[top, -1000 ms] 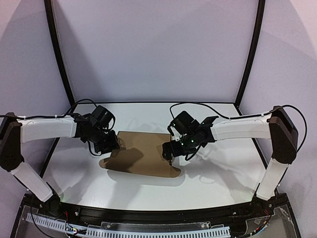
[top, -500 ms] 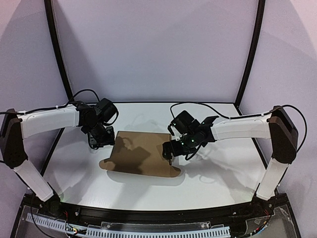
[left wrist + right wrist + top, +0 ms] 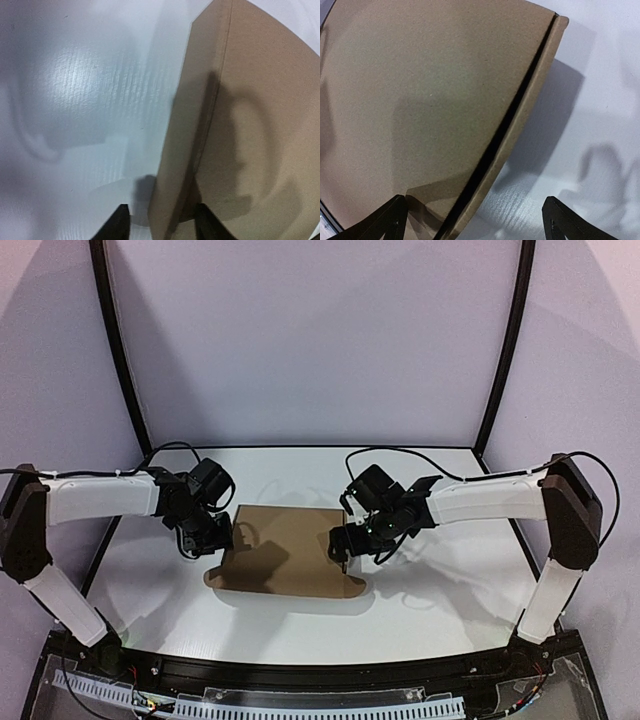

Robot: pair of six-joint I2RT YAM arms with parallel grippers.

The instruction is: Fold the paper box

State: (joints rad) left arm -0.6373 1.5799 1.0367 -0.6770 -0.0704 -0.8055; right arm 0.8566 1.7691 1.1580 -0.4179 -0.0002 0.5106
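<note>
I see the white table [image 3: 420, 610] under the brown paper box [image 3: 285, 550], which lies low and flat. My left gripper [image 3: 212, 543] is at the box's left edge, half open, with one finger on each side of that edge. My right gripper [image 3: 340, 546] is at the box's right edge, spread wide over it.

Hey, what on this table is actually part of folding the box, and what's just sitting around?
For the job: paper box, left gripper, right gripper.
Lying about: nothing loose that I can see; only the white table and black frame posts.
</note>
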